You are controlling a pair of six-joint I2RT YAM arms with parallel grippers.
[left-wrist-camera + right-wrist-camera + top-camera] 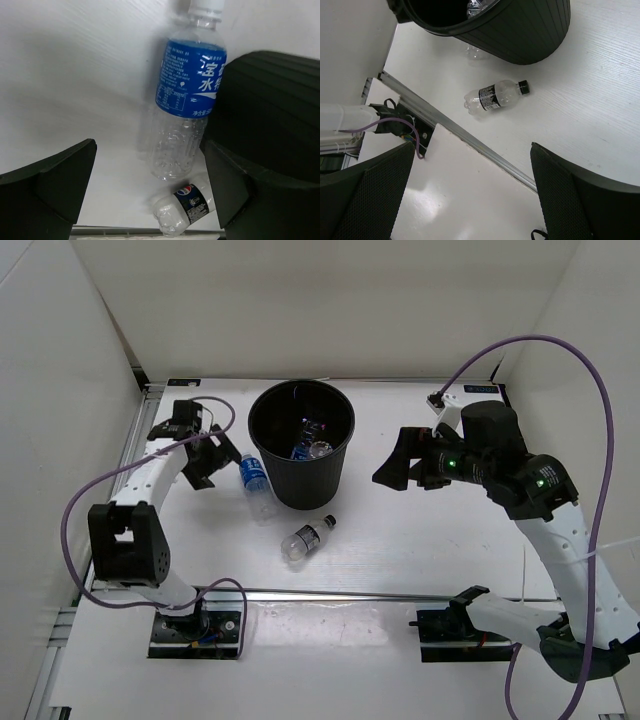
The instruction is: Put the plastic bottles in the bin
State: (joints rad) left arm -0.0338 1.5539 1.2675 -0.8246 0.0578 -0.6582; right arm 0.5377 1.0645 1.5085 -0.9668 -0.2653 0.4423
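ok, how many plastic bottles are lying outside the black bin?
2. A clear blue-labelled plastic bottle lies beside the round black plastic bin, at its left in the top view; a clear dark-labelled bottle lies in front of it. Others may hide behind it.

Your surroundings: a white booth
You're looking at a white table [430, 550] filling the middle of the top view, with plain white walls [300, 300] along the top and both sides. A metal rail [340, 593] crosses the lower part, and a white board [330, 660] lies below it.
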